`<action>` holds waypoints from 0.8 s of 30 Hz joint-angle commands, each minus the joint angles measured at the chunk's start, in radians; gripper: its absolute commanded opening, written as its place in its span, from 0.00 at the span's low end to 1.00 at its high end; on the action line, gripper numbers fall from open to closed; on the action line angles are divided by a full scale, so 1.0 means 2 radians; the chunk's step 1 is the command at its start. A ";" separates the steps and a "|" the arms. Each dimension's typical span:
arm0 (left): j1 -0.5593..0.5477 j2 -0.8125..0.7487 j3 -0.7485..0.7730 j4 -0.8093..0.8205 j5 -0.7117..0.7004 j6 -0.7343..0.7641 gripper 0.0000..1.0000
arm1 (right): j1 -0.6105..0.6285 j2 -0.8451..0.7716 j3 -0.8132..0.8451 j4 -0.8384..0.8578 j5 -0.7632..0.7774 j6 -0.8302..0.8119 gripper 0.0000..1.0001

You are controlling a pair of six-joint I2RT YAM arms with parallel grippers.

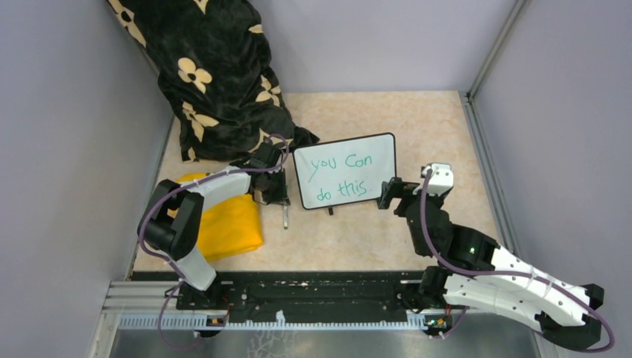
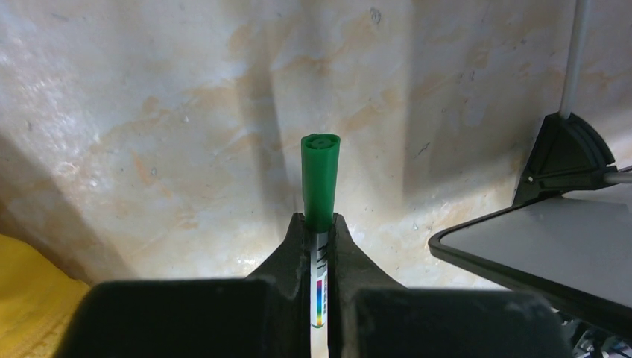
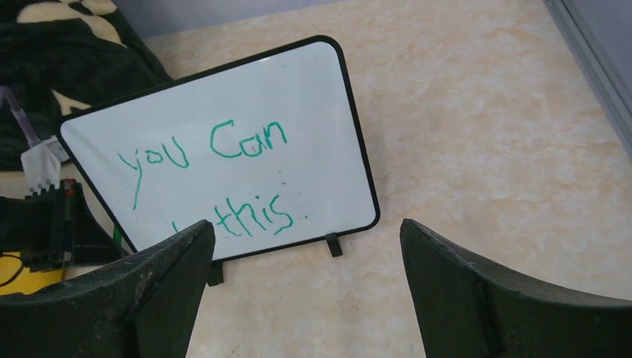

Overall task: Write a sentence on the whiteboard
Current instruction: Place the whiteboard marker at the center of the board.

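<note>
Left hand (image 2: 319, 224) grasps green marker (image 2: 320, 175) between yellow cloth (image 1: 227, 224) and whiteboard (image 1: 345, 170); right hand (image 1: 387, 195) released.

The whiteboard (image 1: 345, 171) stands mid-table; the folded cloth (image 1: 231, 224) lies to its left; the blanket (image 1: 216, 74) behind that.

The whiteboard (image 1: 378, 146), a small white rectangle with a thin black frame, rounded corners and two small black feet, is sitting near the middle of the table (image 1: 447, 134), its face showing frontward and its edges slightly askew. The sentence (image 1: 339, 177) is running across it in green handwriting, "you Can" above "do this".
</note>
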 commanded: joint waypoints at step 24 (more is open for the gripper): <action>0.002 0.009 0.013 -0.045 -0.005 -0.001 0.00 | -0.003 -0.032 -0.054 0.096 0.016 -0.068 0.90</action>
